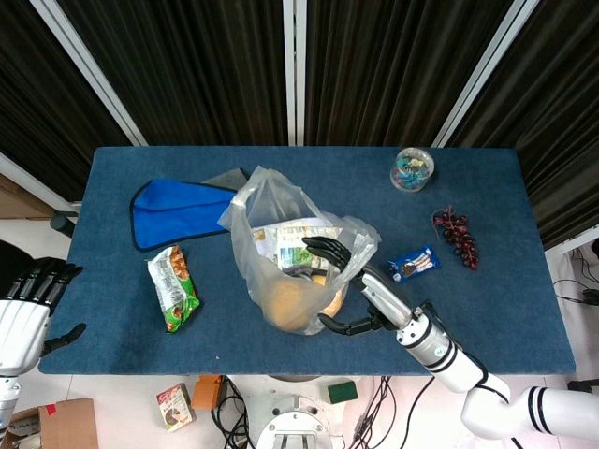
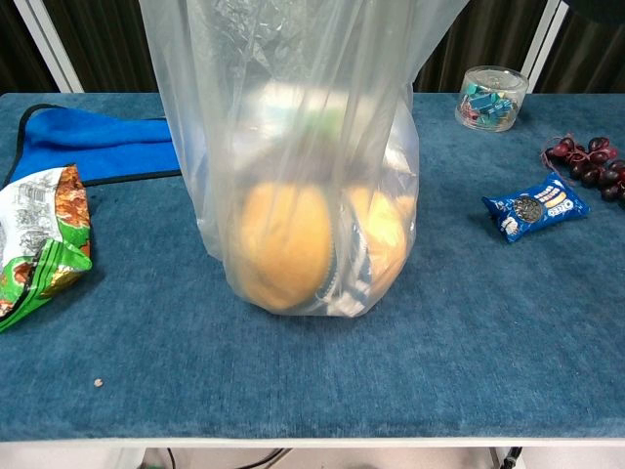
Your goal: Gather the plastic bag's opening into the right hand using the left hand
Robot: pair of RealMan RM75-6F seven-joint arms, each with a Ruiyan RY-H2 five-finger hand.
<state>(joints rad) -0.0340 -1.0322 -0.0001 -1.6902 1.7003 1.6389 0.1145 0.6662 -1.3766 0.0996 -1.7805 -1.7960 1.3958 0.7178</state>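
Note:
A clear plastic bag point(image 1: 281, 245) stands upright mid-table with round yellowish buns and packets inside; in the chest view the bag point(image 2: 303, 166) fills the middle. My right hand point(image 1: 348, 285) is at the bag's right side. Its dark fingers point(image 1: 326, 251) reach over the rim into the opening, and the thumb curls apart from them low against the bag's front. No plastic is gathered in it. My left hand point(image 1: 39, 292) hangs off the table's left front corner, fingers apart, holding nothing. The chest view shows neither hand clearly.
A blue cloth point(image 1: 178, 211) and a green snack packet point(image 1: 173, 286) lie left of the bag. To its right are a blue cookie packet point(image 1: 415, 264), dark grapes point(image 1: 457, 236) and a clear jar point(image 1: 412, 169). Small boxes lie on the floor below the front edge.

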